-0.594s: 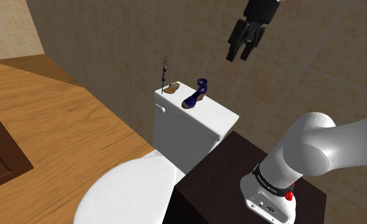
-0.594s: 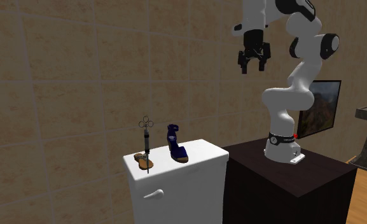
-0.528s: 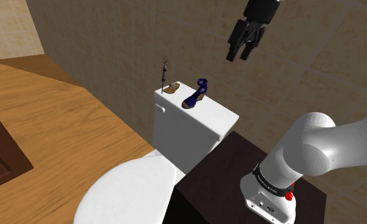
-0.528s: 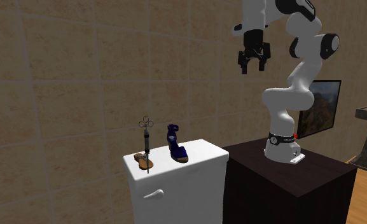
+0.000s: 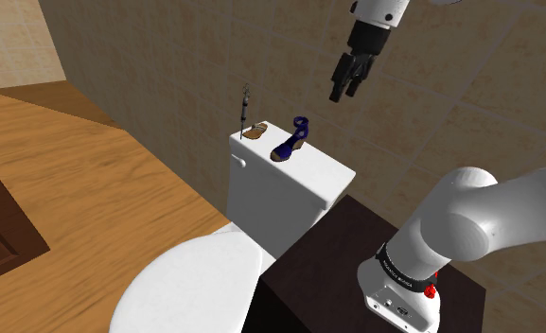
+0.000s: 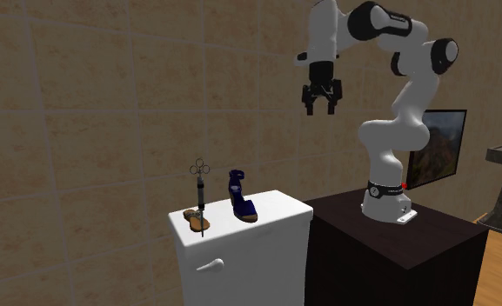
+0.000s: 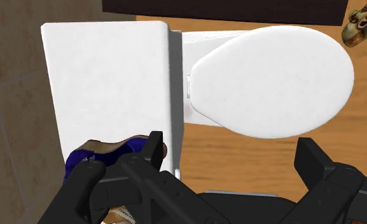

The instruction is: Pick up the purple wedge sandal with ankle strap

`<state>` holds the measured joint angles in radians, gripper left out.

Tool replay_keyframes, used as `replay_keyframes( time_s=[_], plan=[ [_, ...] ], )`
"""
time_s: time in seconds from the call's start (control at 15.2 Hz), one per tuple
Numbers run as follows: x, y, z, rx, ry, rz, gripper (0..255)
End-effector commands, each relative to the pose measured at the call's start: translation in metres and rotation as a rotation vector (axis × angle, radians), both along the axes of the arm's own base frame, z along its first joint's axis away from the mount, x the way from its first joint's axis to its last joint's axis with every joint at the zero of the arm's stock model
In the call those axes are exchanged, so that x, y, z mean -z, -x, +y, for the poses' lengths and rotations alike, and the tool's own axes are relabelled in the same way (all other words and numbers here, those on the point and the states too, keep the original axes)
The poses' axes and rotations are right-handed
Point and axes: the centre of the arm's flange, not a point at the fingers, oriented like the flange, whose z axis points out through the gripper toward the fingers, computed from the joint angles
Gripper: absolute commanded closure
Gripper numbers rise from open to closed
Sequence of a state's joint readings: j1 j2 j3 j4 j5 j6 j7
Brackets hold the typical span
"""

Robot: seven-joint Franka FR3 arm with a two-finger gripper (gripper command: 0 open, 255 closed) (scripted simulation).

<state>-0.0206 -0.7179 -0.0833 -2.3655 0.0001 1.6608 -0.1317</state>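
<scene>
In the shoulder view the gripper (image 5: 340, 92) hangs high above the tank (image 5: 318, 175), where the sandal (image 5: 290, 144) stands near the ringed syringe. Seen from the second exterior view, a skewed descent could, I think, topple the sandal (image 6: 240, 202) or knock the syringe (image 6: 200, 187). The wrist view shows the fingers (image 7: 153, 145) spread and empty, and the arm has swung nearer the tank than a moment ago.

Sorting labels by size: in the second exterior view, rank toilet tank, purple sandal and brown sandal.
1. toilet tank
2. purple wedge sandal
3. brown flat sandal
All sit at similar distance, so the order holds.
</scene>
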Motion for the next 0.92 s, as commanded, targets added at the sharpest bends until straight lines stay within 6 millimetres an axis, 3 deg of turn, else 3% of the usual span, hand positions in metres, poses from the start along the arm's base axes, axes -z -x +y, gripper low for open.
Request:
replay_keyframes(
  time_s=[0.0,0.86],
  plan=[
    [0.017,-0.013,-0.017,-0.031,0.013,0.0,0],
    [0.105,-0.107,-0.118,-0.216,0.09,0.008,0]
  ],
)
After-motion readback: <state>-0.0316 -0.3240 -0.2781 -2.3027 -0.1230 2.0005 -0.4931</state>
